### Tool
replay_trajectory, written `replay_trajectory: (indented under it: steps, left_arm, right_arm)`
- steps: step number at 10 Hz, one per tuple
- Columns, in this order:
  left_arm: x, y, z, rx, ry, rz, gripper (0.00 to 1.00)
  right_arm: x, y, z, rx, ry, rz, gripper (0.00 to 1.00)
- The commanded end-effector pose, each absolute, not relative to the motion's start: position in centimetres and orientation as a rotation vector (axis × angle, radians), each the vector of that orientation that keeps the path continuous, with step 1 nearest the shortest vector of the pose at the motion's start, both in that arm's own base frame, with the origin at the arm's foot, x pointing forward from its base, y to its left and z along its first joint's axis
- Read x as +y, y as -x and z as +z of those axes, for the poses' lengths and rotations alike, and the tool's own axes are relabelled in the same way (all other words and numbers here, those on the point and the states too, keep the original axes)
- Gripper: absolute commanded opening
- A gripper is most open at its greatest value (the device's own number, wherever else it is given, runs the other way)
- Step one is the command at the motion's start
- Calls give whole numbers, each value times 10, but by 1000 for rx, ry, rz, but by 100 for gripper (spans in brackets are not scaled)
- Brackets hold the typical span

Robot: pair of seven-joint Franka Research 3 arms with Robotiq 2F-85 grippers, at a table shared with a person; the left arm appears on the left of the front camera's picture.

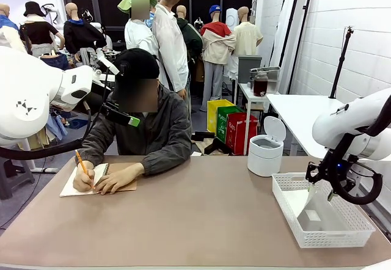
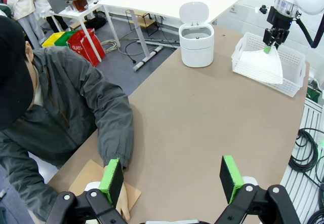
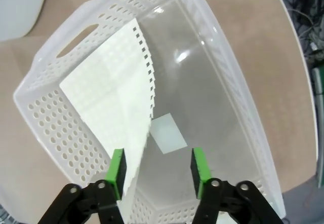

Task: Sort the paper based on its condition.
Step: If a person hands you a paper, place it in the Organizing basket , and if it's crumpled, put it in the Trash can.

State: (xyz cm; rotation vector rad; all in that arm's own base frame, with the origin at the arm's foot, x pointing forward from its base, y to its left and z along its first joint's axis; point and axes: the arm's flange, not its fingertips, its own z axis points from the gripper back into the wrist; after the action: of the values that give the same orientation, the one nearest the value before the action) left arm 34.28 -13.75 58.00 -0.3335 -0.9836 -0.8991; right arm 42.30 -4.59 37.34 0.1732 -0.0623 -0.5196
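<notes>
The right hand (image 3: 157,169) hangs fingers apart, one sheet of paper (image 3: 114,89) leaning beside one finger, already inside the basket (image 3: 243,107) below it. The left hand (image 2: 172,177) hovers spread, empty; with the person writing in a notebook (image 1: 76,189), more sorting likely remains.

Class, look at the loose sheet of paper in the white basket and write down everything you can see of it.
The paper is a thin, plain white sheet, smooth-looking, with a ragged row of torn binding holes along one edge. It leans tilted inside the white plastic basket, against a perforated side wall. The right gripper hangs over it with fingers apart. The sheet's near corner sits beside one finger, and contact cannot be told.
</notes>
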Motion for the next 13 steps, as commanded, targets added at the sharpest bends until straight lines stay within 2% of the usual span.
replay_trajectory:
  steps: [1,7,10,13]
  left_arm:
    - [-137,-344,579,-981,331,-911,100]
    - [-137,-344,579,-981,331,-911,100]
    - [-137,-344,579,-981,331,-911,100]
    - [-137,-344,579,-981,331,-911,100]
  right_arm:
    - [-43,-428,380,-48,-97,-548,100]
    - [-46,-432,414,-68,-11,-586,100]
    - [-40,-434,407,-61,9,-586,100]
    - [-35,-433,414,-121,7,-574,100]
